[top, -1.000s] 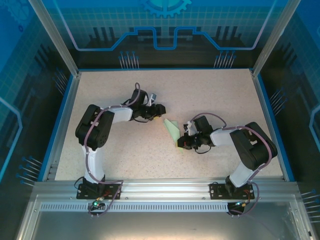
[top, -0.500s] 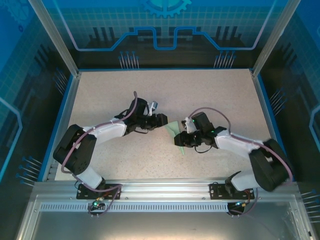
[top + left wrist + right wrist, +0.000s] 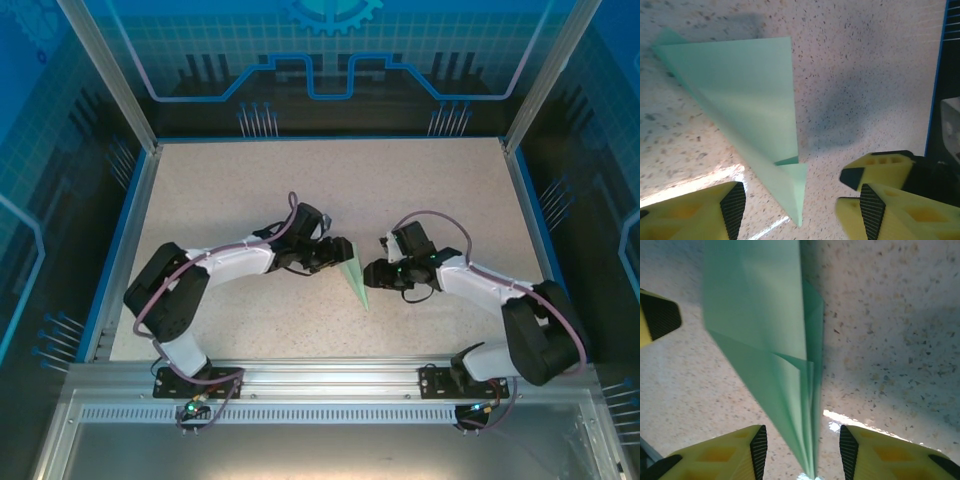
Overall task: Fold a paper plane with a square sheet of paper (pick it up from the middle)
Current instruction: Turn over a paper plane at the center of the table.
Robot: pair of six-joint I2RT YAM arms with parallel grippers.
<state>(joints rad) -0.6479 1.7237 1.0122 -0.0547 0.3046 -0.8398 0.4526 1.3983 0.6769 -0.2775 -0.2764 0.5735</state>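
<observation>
The paper plane is a slim mint-green dart on the speckled table, its point toward the near edge. My left gripper is at its left side and my right gripper at its right. In the left wrist view the plane has one pointed end lying between the open fingers of the left gripper, untouched. In the right wrist view the plane's folded layers run down between the parted pads of the right gripper, with a gap on each side.
The beige tabletop is bordered by a blue rim and enclosure posts. An aluminium rail with both arm bases runs along the near edge. A finger of the other gripper shows close by in the left wrist view.
The right gripper has opened and let go of the plane. The left gripper has come right and nearer, up against the plane, and opened wider. The plane now lies lower, pointing at the near edge.
</observation>
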